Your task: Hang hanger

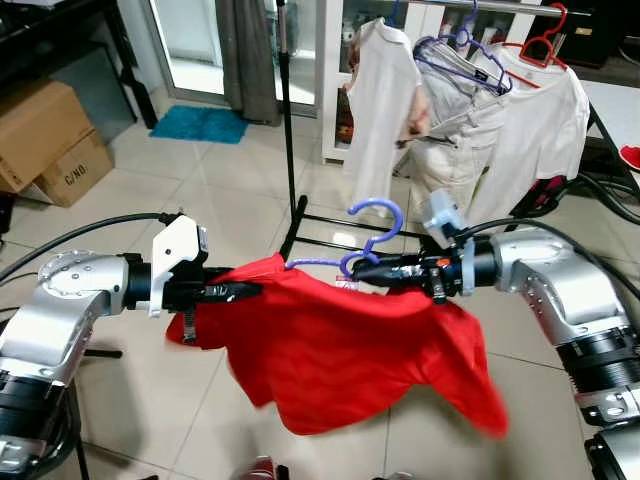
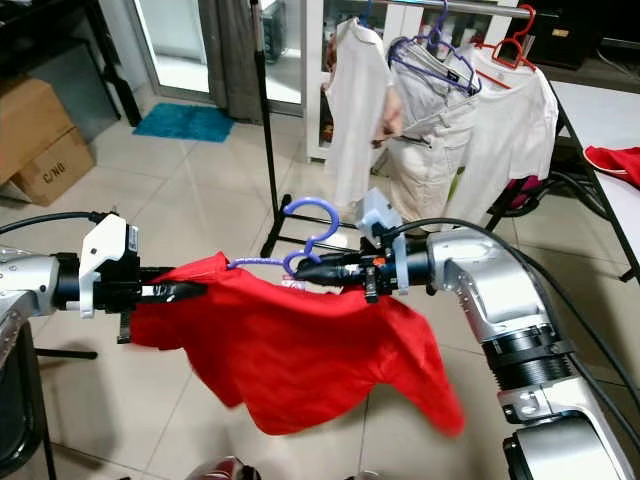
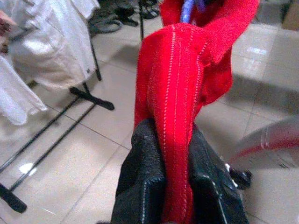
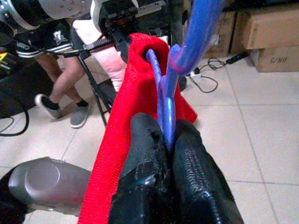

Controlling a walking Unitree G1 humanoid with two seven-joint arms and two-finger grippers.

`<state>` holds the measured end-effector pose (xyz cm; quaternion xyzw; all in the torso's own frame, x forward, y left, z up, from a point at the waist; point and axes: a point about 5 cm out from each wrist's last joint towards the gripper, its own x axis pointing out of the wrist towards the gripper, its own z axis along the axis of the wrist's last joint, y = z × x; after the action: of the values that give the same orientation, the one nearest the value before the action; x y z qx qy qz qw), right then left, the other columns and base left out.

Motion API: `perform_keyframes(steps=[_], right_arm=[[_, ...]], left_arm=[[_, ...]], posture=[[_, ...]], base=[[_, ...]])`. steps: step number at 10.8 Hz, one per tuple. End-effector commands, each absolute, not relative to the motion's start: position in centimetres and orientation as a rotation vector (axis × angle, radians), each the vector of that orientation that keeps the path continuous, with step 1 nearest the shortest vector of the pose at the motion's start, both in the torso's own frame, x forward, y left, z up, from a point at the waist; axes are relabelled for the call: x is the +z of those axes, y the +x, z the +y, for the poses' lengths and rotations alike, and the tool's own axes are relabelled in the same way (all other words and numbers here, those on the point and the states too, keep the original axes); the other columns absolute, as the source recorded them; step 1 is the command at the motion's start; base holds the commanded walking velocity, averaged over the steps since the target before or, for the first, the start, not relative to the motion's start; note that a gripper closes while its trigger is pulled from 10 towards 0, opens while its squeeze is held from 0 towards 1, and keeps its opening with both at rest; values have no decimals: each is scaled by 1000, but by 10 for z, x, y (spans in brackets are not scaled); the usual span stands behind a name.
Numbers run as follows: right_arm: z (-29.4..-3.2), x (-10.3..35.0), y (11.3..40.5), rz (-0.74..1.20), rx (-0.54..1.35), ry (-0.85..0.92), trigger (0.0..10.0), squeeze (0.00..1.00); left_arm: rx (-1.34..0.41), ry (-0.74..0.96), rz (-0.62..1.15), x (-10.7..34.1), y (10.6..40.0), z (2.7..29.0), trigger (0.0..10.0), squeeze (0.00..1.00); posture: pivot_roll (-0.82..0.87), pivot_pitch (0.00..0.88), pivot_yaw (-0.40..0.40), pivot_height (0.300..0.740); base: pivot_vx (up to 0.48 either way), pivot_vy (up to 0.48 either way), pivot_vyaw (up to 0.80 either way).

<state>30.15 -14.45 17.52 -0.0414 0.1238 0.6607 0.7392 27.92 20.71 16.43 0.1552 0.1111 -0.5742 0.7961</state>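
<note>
A purple plastic hanger carrying a red cloth shirt was held in the air between the two arms, above the pale tiled floor and nearer than the black metal clothes rack. The hanger's long axis ran left to right across the scene, roughly level, and its curved hook rose upward, its open end curling toward the left. The shirt draped down from it, its hem hanging lowest on the right.

The right gripper had its two black fingers pressed together on the hanger at the base of the hook, with red fabric lying along its left side. The left gripper pinched a bunched fold of the red shirt at the hanger's left end, the stitched seams running straight out from between its fingers.

On the far rack hung a white T-shirt, a cream garment on another purple hanger, and a second white shirt on a red hanger. A brown cardboard box at the far left bore black lettering that looked like "C/NO." A turquoise mat lay on the floor beyond it. In the right wrist view a person's legs in grey shoes stood behind the left arm.
</note>
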Motion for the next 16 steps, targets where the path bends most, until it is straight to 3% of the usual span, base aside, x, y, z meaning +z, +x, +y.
perform_keyframes(steps=[1,2,3,6,8,10,12,14,15,16], right_arm=[[-149,183,299,226,1443,-91,0,0],[-152,182,295,252,1452,-82,0,0],[-152,181,294,258,1450,-77,0,0],[-157,179,293,280,1421,-77,0,0],[-160,182,288,244,1399,-68,0,0],[-175,177,284,280,1371,-69,0,0],[-181,165,281,331,1344,-78,0,0],[-176,154,283,304,1239,-78,0,0],[-169,144,286,255,1071,-60,0,0],[-166,134,290,236,890,-14,0,0]], left_arm=[[-1198,328,180,174,287,205,10000,0],[-1193,305,159,176,290,205,10000,749],[-1202,295,150,178,289,206,10000,1000],[-1240,231,112,186,285,211,10000,1000],[-1325,204,176,183,278,211,10000,1000],[-1324,180,184,185,277,213,10000,1000],[-1247,58,80,208,278,216,10000,1000],[-1063,93,101,191,288,222,10000,1000],[-887,99,100,178,294,217,10000,1000],[-764,121,127,166,293,213,10000,929]], posture=[[-28,0,46,740],[-17,10,30,740],[-17,14,31,740],[-30,12,33,740],[-46,0,51,740],[-22,21,22,740],[-2,32,20,740],[-24,20,52,740],[-25,19,67,740],[-21,20,66,740]], base=[[0,0,0],[0,0,0],[0,0,0],[0,0,0],[0,0,0],[0,0,0],[0,0,0],[0,0,0],[0,0,0],[0,0,0]])
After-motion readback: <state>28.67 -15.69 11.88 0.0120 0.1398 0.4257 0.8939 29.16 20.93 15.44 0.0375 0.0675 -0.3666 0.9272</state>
